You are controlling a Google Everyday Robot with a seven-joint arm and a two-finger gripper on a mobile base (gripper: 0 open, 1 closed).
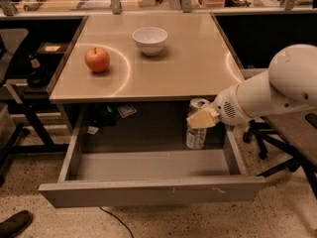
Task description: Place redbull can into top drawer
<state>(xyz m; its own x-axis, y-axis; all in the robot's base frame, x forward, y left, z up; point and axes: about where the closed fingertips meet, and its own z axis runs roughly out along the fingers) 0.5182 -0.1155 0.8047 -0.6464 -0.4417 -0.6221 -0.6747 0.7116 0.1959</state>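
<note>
gripping the can (pixel 196 137) upright near its top, fingers closed on it, the gripper (pixel 199 118) hangs over the right side of the open drawer (pixel 148 192).

I get warm overhead light, glare arcs on the surface (pixel 188 68), and deep shadow beneath it, where the gripper (pixel 202 118) clasps the redbull can (pixel 196 138).

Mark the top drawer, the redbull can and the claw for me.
top drawer (pixel 148 191): camera view, front panel.
redbull can (pixel 196 137): camera view, lower body.
claw (pixel 196 119): camera view, between fingertips, gripping the can over the drawer's back corner.
</note>
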